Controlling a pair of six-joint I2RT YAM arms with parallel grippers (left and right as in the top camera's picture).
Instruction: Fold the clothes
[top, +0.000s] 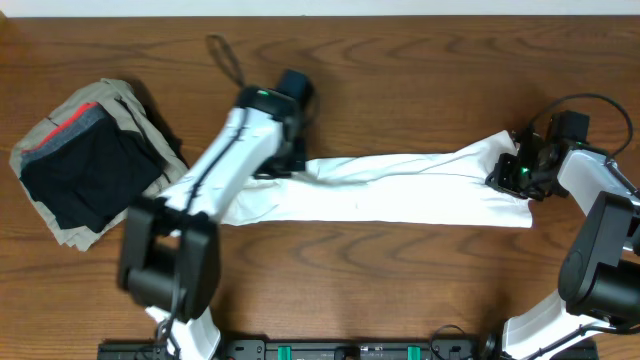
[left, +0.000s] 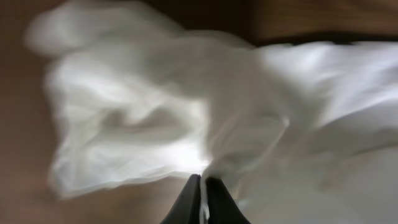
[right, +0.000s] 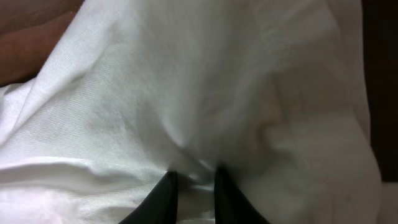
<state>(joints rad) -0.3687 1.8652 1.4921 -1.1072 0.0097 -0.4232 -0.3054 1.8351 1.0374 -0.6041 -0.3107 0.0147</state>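
The clothes (top: 400, 190), a white wrinkly T-shirt, lie pulled into a long band across the middle of the table. My left gripper (top: 283, 163) sits at the band's upper left edge. In the left wrist view, that gripper (left: 203, 179) is shut, with a thin fold of white cloth (left: 124, 124) pinched between its dark fingers. My right gripper (top: 508, 174) is at the band's right end. In the right wrist view, the right gripper (right: 193, 176) is part open around a bunch of the white fabric (right: 186, 81), which fills the frame.
A pile of folded dark, grey, red and khaki garments (top: 90, 165) lies at the far left. A dark cord loop (top: 228, 62) on the left arm arcs above the wood. Black cables (top: 590, 100) arc over the right wrist.
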